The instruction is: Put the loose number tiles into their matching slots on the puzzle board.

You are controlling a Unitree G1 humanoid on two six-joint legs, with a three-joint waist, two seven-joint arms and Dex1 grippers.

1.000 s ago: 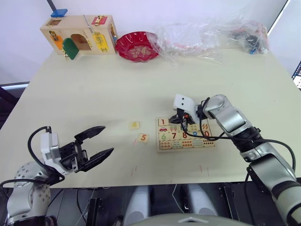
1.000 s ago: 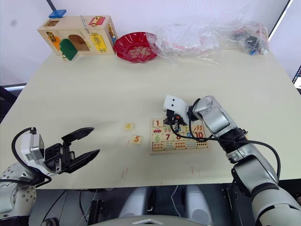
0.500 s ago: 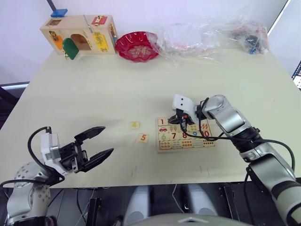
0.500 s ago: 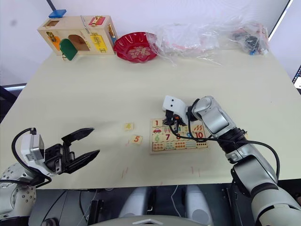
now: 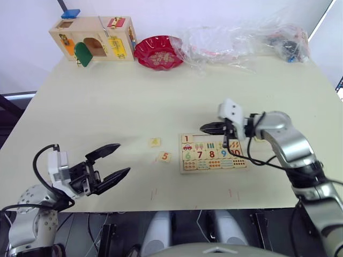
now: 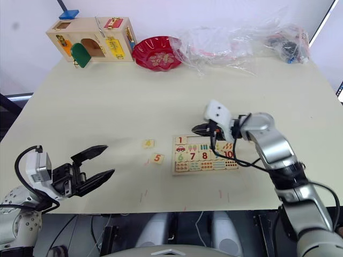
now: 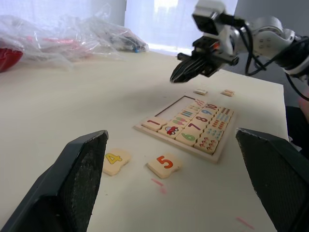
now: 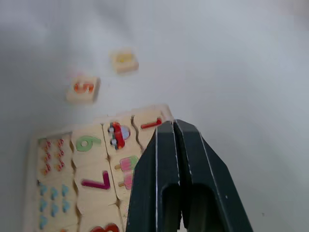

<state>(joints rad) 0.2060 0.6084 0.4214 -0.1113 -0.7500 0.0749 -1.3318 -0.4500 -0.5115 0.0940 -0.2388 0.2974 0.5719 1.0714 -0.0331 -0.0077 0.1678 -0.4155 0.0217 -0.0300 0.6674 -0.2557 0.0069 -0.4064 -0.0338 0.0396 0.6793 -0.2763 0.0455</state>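
Observation:
The puzzle board (image 5: 211, 153) lies right of the table's middle. Tile 1 (image 5: 187, 139) sits in its top row, and the slots (image 5: 214, 138) beside it are bare. Loose tiles 4 (image 5: 155, 142) and 5 (image 5: 164, 157) lie on the table just left of the board. Two more loose tiles (image 7: 200, 91) rest beyond the board's right side. My right gripper (image 5: 203, 128) hovers shut and empty above the board's top edge. My left gripper (image 5: 122, 158) stands open near the table's front left, well apart from the tiles.
A wooden latch box (image 5: 94, 37) with coloured doors stands at the back left. A red bowl (image 5: 158, 52) sits next to it. Crumpled clear plastic bags (image 5: 241, 40) run along the back right edge.
My right gripper has lifted off the board's top row and its arm has swung out to the right. The left gripper holds still. The camera has shifted slightly.

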